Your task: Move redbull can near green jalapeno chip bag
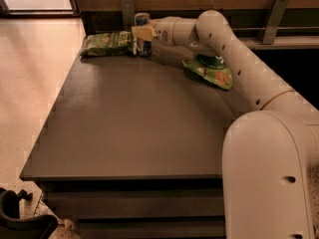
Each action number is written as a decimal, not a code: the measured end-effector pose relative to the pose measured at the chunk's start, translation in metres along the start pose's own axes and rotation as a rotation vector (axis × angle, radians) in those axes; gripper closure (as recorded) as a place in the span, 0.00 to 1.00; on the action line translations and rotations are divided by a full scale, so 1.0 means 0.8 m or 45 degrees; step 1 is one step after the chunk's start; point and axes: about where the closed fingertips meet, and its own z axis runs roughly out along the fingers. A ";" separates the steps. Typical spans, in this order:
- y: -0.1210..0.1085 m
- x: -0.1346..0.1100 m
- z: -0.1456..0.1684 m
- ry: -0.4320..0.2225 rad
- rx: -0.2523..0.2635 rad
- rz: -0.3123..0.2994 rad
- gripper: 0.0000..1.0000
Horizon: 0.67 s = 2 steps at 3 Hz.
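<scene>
The redbull can (143, 20) stands upright on the far left part of the dark table (134, 123), its silver top showing above the gripper. The green jalapeno chip bag (106, 43) lies flat just left of the can, almost touching it. My gripper (141, 34) reaches in from the right and is opening around the can's middle, one tan finger (143, 32) lying across its front. The can's lower part shows beneath the finger and rests on the table.
A brighter light-green bag (213, 73) lies at the back right, partly under my arm (224, 49). A wooden wall with metal brackets (271, 18) runs behind the table. The table's left edge drops to a pale floor (30, 83).
</scene>
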 end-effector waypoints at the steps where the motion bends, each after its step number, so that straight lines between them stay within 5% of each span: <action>1: 0.004 0.001 0.005 0.001 -0.008 0.002 0.03; 2: 0.005 0.002 0.007 0.002 -0.011 0.002 0.00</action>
